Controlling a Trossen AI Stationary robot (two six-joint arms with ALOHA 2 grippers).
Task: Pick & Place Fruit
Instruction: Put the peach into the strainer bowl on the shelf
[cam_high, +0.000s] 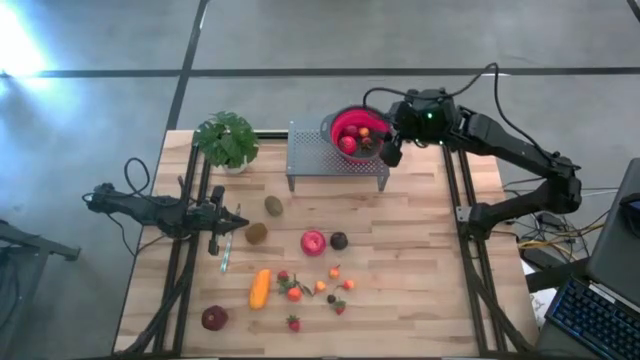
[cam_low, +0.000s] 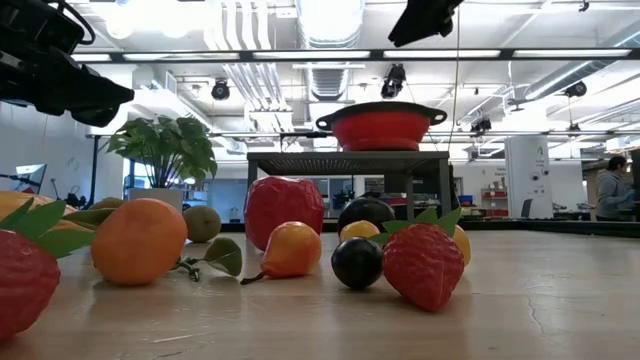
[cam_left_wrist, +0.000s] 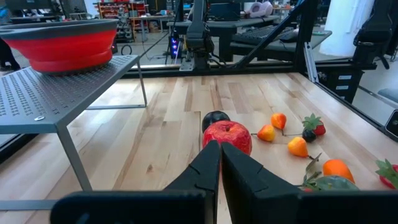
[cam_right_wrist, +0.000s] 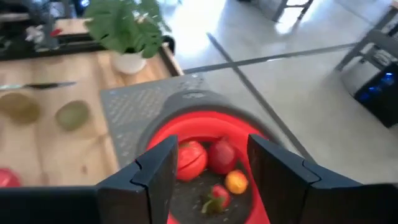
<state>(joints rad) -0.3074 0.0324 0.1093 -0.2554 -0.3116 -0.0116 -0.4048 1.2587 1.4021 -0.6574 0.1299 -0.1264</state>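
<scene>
From above, we see our right gripper (cam_high: 391, 146) hang with its fingers apart and empty over the red colander (cam_high: 334, 126) on the grey rack (cam_high: 310, 155) at twelve o'clock, a few fruits already inside, while the long orange piece (cam_high: 260, 288) lies at seven o'clock, its long axis running twelve to six. Past the right wrist's parted fingers we look down on the fruit (cam_right_wrist: 193, 158) in the bowl; past the left wrist, our left gripper (cam_left_wrist: 219, 163), pinched closed on nothing, faces the red apple (cam_left_wrist: 227, 134), which we judge light, stiff and smooth, best pinched across its middle
</scene>
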